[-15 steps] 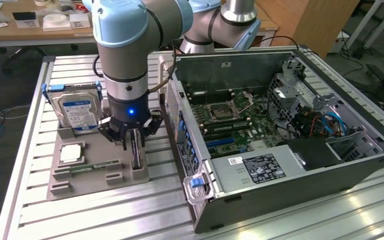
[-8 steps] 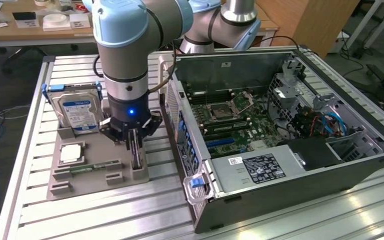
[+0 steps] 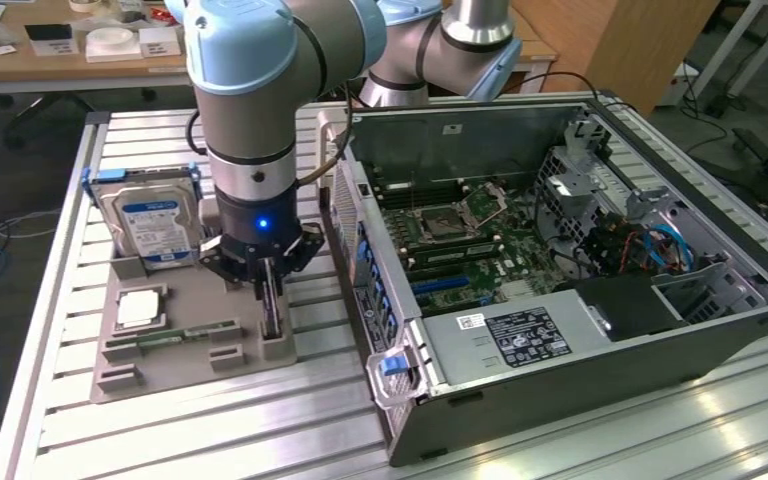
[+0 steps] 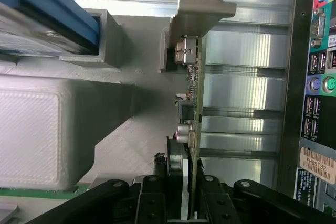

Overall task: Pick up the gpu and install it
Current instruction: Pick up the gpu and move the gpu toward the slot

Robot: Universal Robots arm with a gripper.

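Note:
The gpu (image 3: 272, 318) stands on its long edge in a slot of the grey parts holder (image 3: 177, 372), left of the open computer case (image 3: 531, 400). My gripper (image 3: 267, 285) comes straight down onto the card, one finger on each side of its top edge, and looks shut on it. In the wrist view the gpu (image 4: 192, 85) shows edge-on, running from between my gripper (image 4: 188, 205) to its silvery bracket (image 4: 202, 3). The card still rests in the holder.
A silver hard drive (image 3: 152, 225) with a blue-white label stands at the holder's far end. A green memory stick (image 3: 171, 338) and a pale square chip (image 3: 140, 308) lie on the holder. The case's motherboard (image 3: 464, 235) is exposed. Its rear ports (image 4: 317, 87) sit close beside the card.

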